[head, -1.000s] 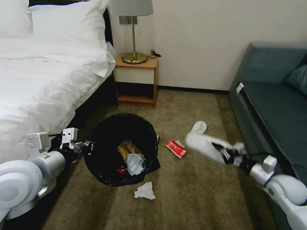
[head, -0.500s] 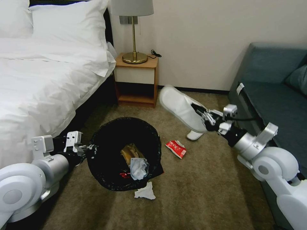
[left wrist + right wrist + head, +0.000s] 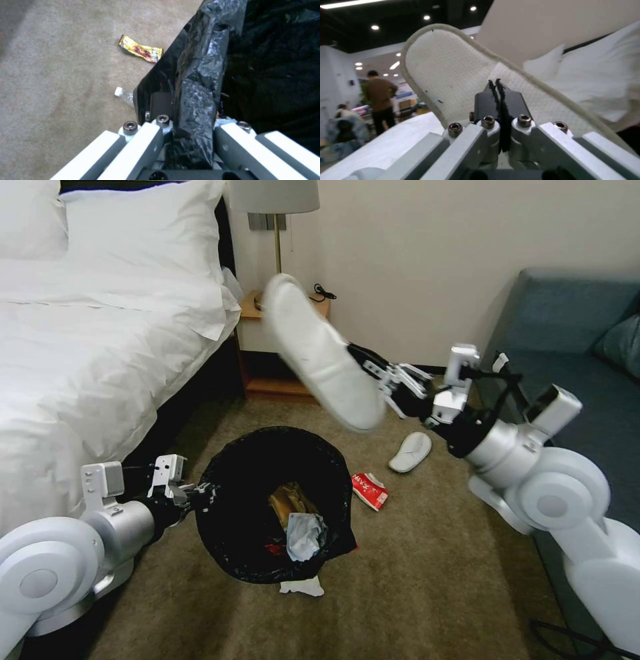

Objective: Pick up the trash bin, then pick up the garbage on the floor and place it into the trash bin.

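The trash bin [image 3: 230, 513], lined with a glossy black bag, hangs tilted just above the floor [image 3: 433, 560]. My left gripper [image 3: 201, 493] is shut on its near rim; the left wrist view shows the fingers [image 3: 186, 132] clamping the bag-covered rim [image 3: 200, 75]. My right gripper [image 3: 375, 372] is shut on a white slipper [image 3: 319, 355], held in the air above and behind the bin; the right wrist view shows the closed fingertips [image 3: 498, 86] against the slipper [image 3: 450, 67]. On the carpet lie another slipper [image 3: 411, 452], a red wrapper [image 3: 369, 491] and a white tissue [image 3: 301, 585].
A white bed [image 3: 87, 353] fills the left side, with a nightstand [image 3: 283, 347] and lamp at the back. A blue sofa [image 3: 580, 380] lines the right. Beside the bin, a yellow wrapper [image 3: 141, 51] and a small bottle [image 3: 122, 94] lie on the carpet.
My right arm has swung the slipper up from near the floor and leftward to above the bin. The left gripper has carried the bin slightly to the right.
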